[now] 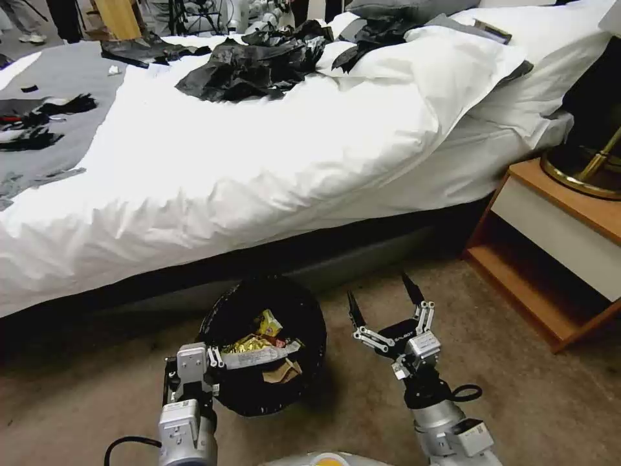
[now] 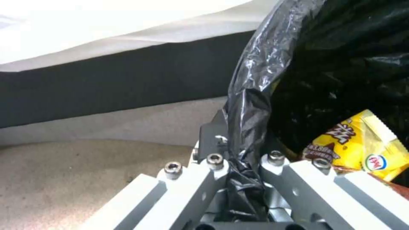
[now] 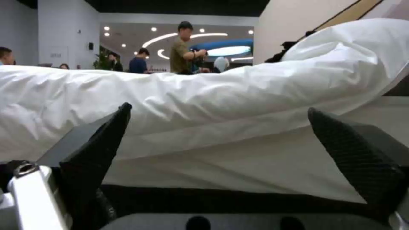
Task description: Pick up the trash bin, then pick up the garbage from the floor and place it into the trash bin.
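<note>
Left pincer [image 2: 247, 179]: clamped on the near-left rim of the trash bin [image 1: 262, 343], fingers closed tight over the black liner. Wrist view shows the bag plastic bunched between the two finger links. I judge the grip is on rim plus liner together, which would keep the bin steady and its mouth facing up for drops.

Bin contents, from the rim inward: a yellow wrapper [image 2: 362, 148] just inside the pincer, a white printed wrapper [image 1: 262, 356] lying across the middle, a scrap of brown paper [image 1: 283, 372] under it. So some garbage is already in.

Right pincer [image 1: 385, 307]: beside the bin on its right, clear of it, fingers spread wide and pointing toward the bed [image 1: 259, 149]. Holding nothing; its wrist view looks between the dark fingertips [image 3: 98, 153] at the white duvet.

Floor [image 1: 543, 401]: the carpet I can see around the bin carries no loose litter. I cannot tell whether the bin stands on it or hangs just above.

Room: the bin sits close against the dark bed base, so little space behind it. The wooden nightstand [image 1: 550, 259] stands off to the right, well apart from the right pincer; open carpet lies between them and toward me. The overhanging duvet edge is the nearest thing to snag on a lift.
</note>
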